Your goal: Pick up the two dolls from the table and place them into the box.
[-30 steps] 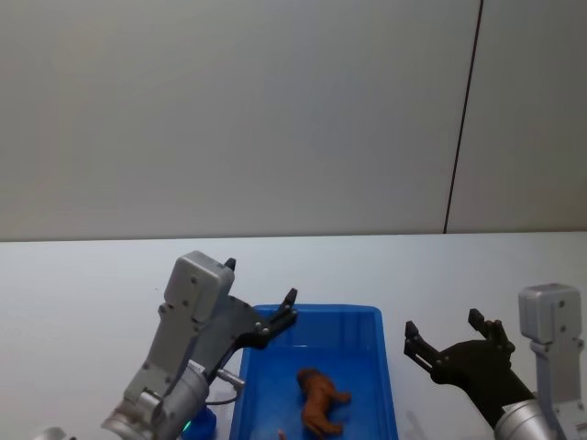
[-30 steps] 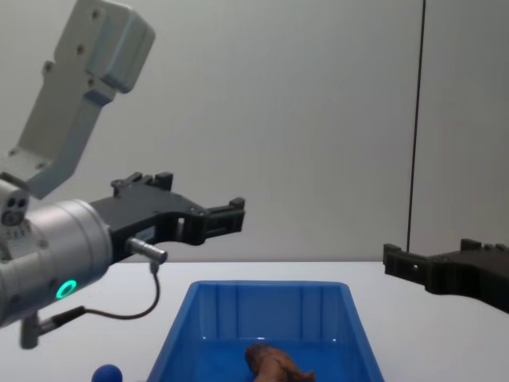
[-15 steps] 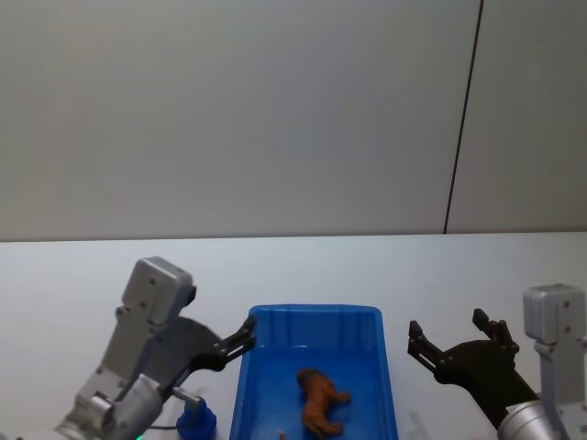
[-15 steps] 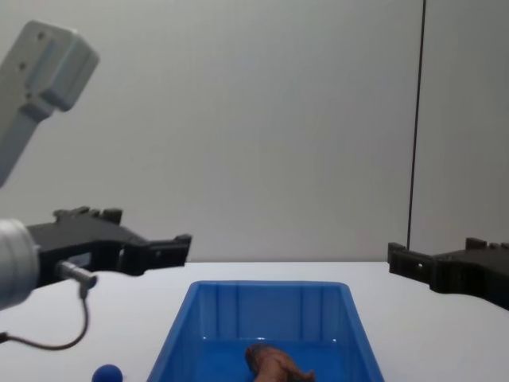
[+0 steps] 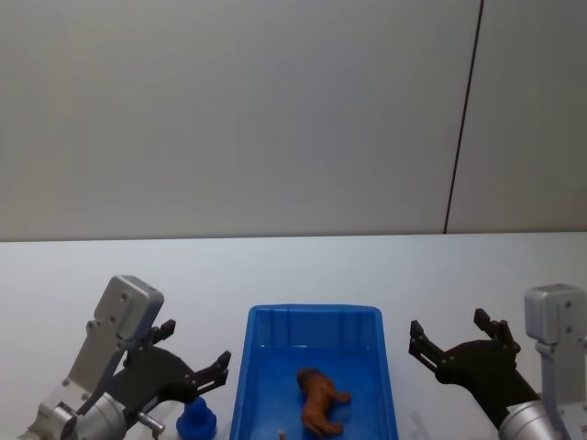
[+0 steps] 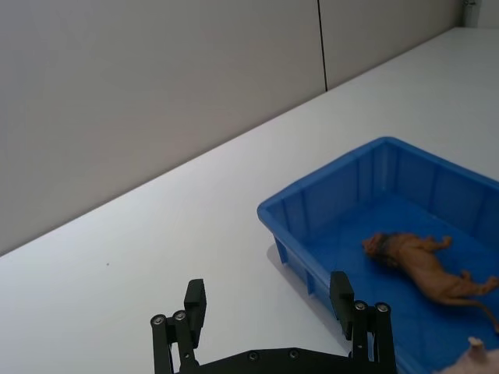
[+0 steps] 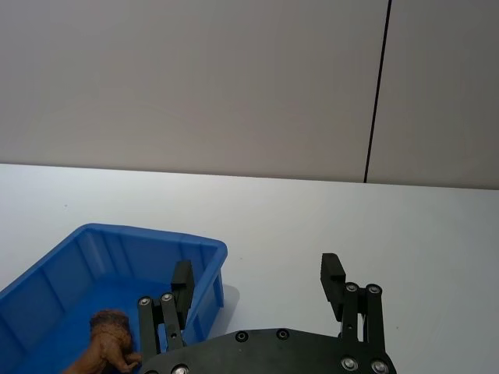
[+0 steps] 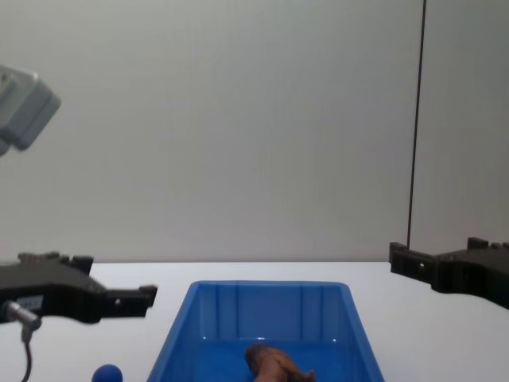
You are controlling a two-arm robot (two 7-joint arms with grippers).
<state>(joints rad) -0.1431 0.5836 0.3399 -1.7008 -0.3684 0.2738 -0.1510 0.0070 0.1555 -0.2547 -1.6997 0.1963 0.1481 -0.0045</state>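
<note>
Box: we see the large bright blue plastic rectangular bin (image 5: 316,323) on the flat plain white tabletop (image 5: 293,266), at 6 o'clock in the head view.
Brown doll: the small brown shaggy animal figure (image 5: 321,401) lies on its side on the bin's floor, clear of the walls.
Blue doll: the small bright blue rounded plush (image 5: 195,422) sits on the tabletop just outside the bin's left wall, at about 7 o'clock in the head view.
Left gripper: our black left gripper (image 5: 193,361) hangs just above and behind the blue plush, at 9 o'clock of the bin. Its fingers are spread apart and hold nothing.
Right gripper: our black right gripper (image 5: 449,329) hovers over bare tabletop at 3 o'clock of the bin, near its right wall. Its fingers are also apart, with nothing between them.
Background: a plain grey wall (image 5: 229,119) with one dark vertical seam (image 5: 463,119) at about 1 o'clock.
</note>
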